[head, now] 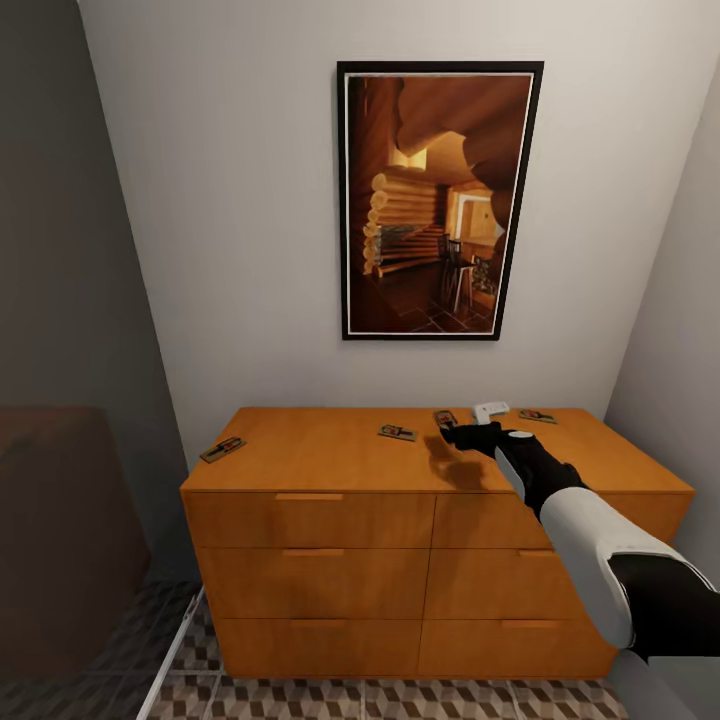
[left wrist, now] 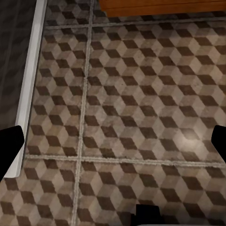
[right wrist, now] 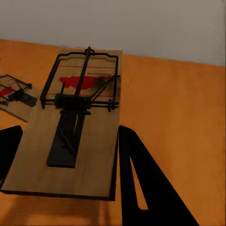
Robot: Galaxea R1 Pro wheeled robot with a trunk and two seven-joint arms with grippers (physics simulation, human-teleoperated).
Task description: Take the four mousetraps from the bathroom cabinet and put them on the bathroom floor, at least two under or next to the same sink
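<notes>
The orange-brown cabinet [head: 330,465] stands against the wall with four mousetraps on or just over its flat top. One mousetrap [head: 222,449] lies at the far left, another [head: 397,432] in the middle, and one [head: 537,415] at the right rear. My right gripper [head: 455,428] is shut on the fourth mousetrap [head: 445,418], a tan board with a black wire bar and a red mark [right wrist: 70,136]; a finger [right wrist: 136,179] presses its long edge. The neighbouring trap [right wrist: 14,96] lies beside it. My left gripper [left wrist: 113,146] hangs open over the cube-patterned bathroom floor [left wrist: 136,108].
A framed picture [head: 438,200] hangs above the cabinet. Walls close in on both sides, with a dark brown block [head: 60,530] at the left. A white strip [left wrist: 30,84] divides the patterned tiles from a darker floor. The cabinet's base [left wrist: 160,7] borders the tiles.
</notes>
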